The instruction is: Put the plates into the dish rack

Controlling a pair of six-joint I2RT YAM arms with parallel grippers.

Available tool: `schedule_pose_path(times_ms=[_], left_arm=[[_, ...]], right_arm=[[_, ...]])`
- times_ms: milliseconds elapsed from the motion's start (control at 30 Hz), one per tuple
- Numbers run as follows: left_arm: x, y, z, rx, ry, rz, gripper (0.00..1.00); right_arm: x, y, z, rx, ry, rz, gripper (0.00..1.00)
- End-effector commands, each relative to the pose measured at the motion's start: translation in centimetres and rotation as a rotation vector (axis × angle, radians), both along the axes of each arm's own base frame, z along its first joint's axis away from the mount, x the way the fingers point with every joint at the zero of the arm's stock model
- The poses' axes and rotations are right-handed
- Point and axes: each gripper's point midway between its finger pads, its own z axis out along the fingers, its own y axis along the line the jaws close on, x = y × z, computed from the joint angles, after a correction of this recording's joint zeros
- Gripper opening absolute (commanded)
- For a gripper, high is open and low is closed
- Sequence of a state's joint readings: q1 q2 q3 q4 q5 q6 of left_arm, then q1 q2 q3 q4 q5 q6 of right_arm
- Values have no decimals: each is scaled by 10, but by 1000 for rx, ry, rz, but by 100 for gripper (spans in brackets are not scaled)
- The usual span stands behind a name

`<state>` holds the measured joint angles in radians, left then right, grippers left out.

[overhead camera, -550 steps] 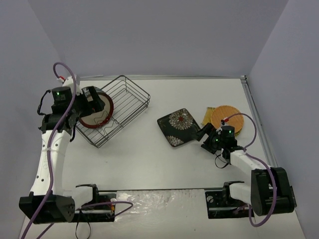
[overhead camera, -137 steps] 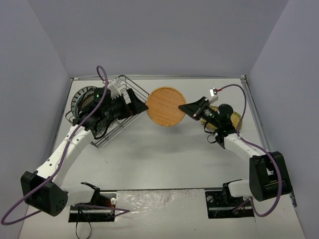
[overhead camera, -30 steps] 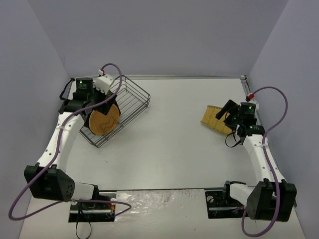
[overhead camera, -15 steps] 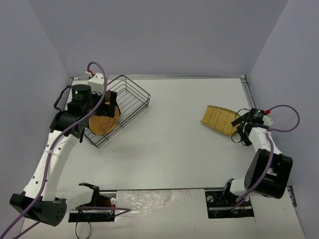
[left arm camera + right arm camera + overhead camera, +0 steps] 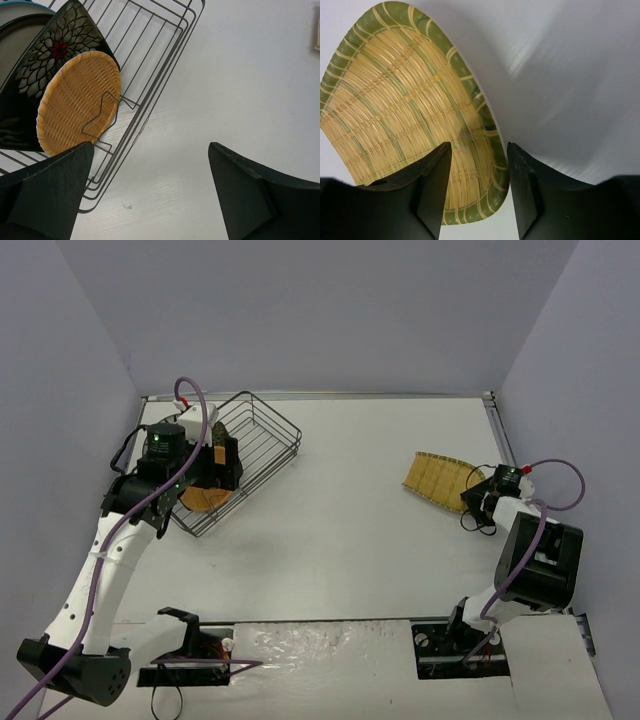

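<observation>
White desk point(image 5: 330, 540) is carrying the dish rack point(image 5: 260, 435) at its far-left corner, the orange-tan plate point(image 5: 75, 105) leaning inside against the dark square plate point(image 5: 60, 50). Left pincer point(image 5: 150, 145) is hovering spread, already clear of the wires; moving to take the woven tray comes next. Right pincer point(image 5: 479, 145) is closing on a woven tray point(image 5: 395, 100) by the right edge.
</observation>
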<state>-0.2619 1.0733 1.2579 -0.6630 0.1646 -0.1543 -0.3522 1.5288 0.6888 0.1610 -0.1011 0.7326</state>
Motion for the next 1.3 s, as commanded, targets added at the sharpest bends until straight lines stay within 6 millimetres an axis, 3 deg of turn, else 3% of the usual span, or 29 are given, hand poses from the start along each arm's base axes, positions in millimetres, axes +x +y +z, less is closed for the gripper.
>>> schedule_pose_path(times_ms=[0, 100, 200, 400, 567, 633, 900, 1033, 1267], left_arm=[[3, -8, 23, -52, -63, -16, 97], [4, -10, 24, -60, -62, -25, 97], [5, -13, 28, -68, -65, -37, 97], [7, -25, 38, -114, -66, -68, 97], [12, -44, 55, -189, -68, -131, 97], [15, -52, 63, -228, -75, -157, 97], [23, -101, 77, -365, -42, -321, 97], [20, -128, 78, -400, 8, -407, 97], [15, -164, 74, -383, 43, -509, 97]], right_arm=[[18, -5, 11, -26, -94, 21, 34], [16, -4, 13, -37, -107, 30, 15], [21, -4, 29, -53, -160, 47, 2], [40, 20, 82, -22, -361, 152, 0], [54, 62, 136, 36, -537, 338, 0], [55, 90, 158, 69, -606, 461, 0], [37, 184, 231, 188, -843, 869, 0], [18, 220, 254, 256, -906, 1032, 0], [-7, 258, 272, 325, -939, 1215, 0]])
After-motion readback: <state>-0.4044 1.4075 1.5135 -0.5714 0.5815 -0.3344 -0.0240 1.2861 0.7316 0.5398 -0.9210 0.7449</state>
